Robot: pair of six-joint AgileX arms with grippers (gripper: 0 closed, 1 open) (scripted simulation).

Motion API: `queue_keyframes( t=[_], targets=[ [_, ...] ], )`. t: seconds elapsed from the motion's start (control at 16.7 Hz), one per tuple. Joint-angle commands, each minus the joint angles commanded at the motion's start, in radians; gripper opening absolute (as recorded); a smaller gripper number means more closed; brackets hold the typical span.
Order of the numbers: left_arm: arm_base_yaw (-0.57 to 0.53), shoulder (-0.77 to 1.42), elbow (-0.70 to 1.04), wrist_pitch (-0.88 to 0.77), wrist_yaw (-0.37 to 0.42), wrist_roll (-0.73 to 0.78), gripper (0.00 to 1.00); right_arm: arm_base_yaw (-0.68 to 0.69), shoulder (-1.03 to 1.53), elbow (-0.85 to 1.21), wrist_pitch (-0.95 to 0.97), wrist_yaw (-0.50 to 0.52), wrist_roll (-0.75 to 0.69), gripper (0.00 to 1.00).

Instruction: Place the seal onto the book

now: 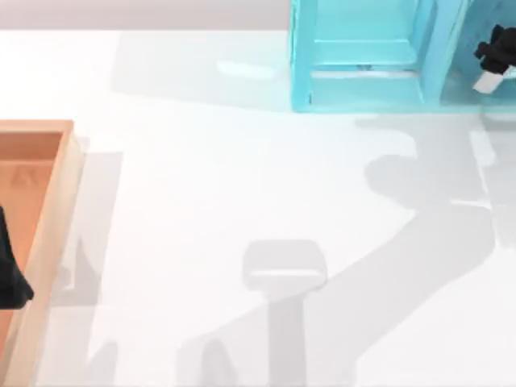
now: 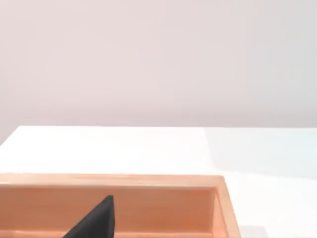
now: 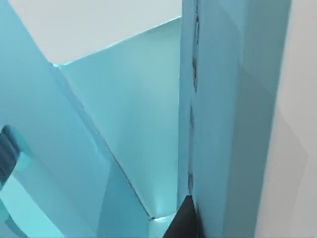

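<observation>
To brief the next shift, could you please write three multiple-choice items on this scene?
1. Where is the right gripper? A at the top view's middle; B at the shelf; C at its lower edge.
2. What colour is the shelf? A red; B black; C turquoise.
3. The tray is: A open-topped; B lidded; C upside down.

Answers: 1 B, the top view has it against the shelf at the upper right. 2 C, its panels are turquoise in the top and right wrist views. 3 A, its wooden floor shows inside the rim, with the left gripper over it.
</observation>
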State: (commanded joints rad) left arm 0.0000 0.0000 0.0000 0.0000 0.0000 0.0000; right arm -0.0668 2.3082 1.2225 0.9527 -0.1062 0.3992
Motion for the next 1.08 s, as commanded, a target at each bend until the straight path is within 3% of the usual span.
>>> queue_keyframes(
  t=[0.78,1.08],
  targets=[
    [0.0,0.0,0.0,0.0,0.0,0.0,1.0,-0.021,-0.952,-0.417,-0.513,-0.04,-0.005,0.0],
    [0.0,0.0,0.0,0.0,0.0,0.0,1.0,-0.028,-1.105,-0.492,-0.608,-0.046,-0.002,0.0]
  ],
)
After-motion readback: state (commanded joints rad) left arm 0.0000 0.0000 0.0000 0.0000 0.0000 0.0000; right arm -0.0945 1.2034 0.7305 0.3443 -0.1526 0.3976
